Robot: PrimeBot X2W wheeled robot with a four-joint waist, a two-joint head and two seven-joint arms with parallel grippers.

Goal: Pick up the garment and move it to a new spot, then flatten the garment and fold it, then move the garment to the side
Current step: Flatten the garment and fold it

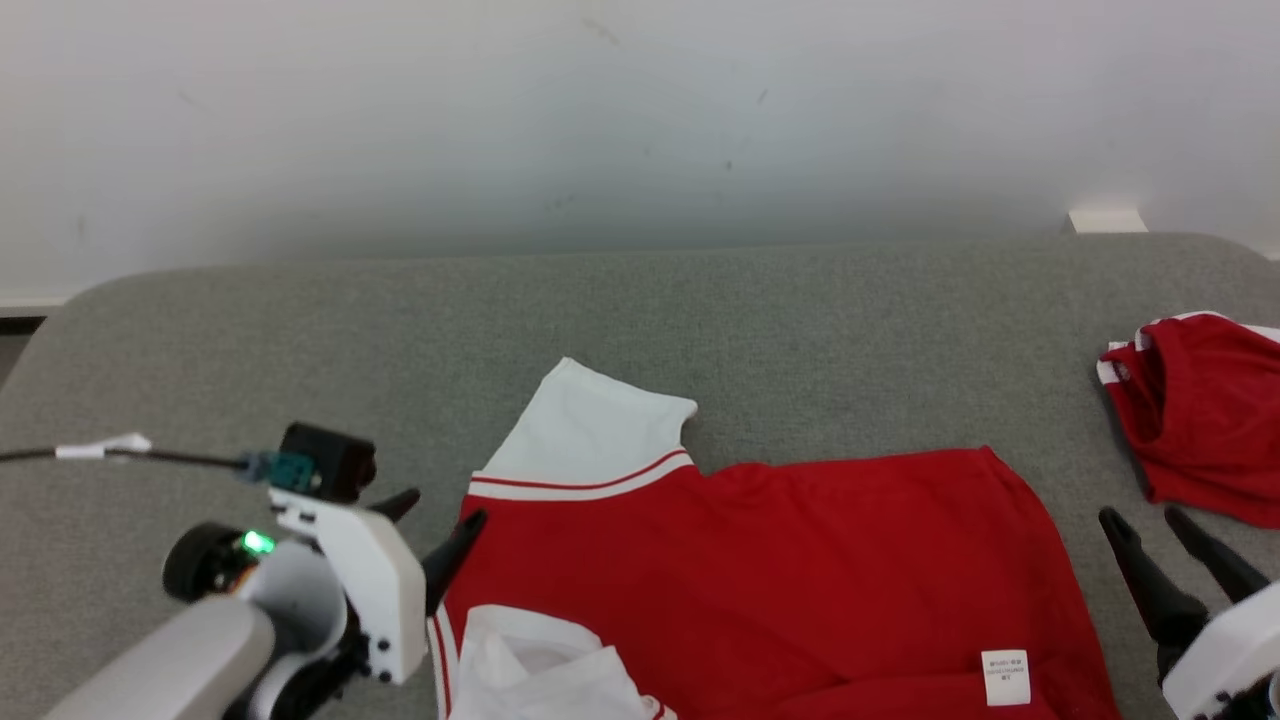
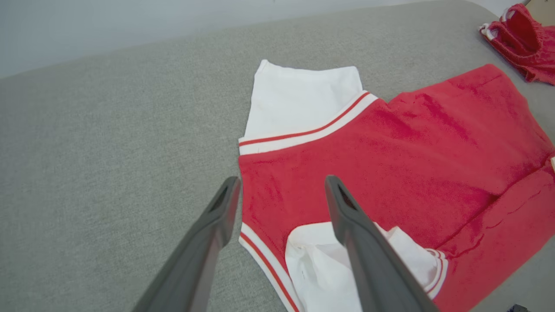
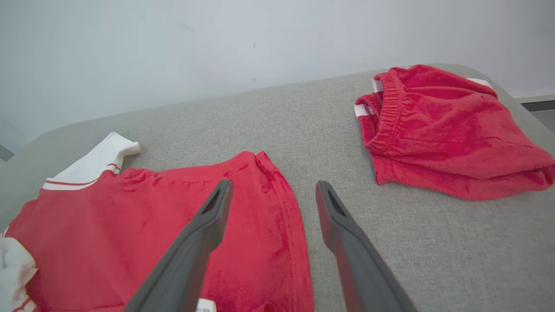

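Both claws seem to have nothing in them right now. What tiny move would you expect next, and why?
Probably the left gripper reaches forward to pinch the far white sleeve and fold it onto the red shirt. It and the right gripper stand open and empty, the shirt lies spread on the grey table, and that sleeve sticks out beyond the body.

The garment (image 1: 780,570) lay on the table (image 1: 300,330), between the left gripper (image 1: 444,507) and the right gripper (image 1: 1141,514). The shorts (image 1: 1205,410) lay past the right jaws, apart.
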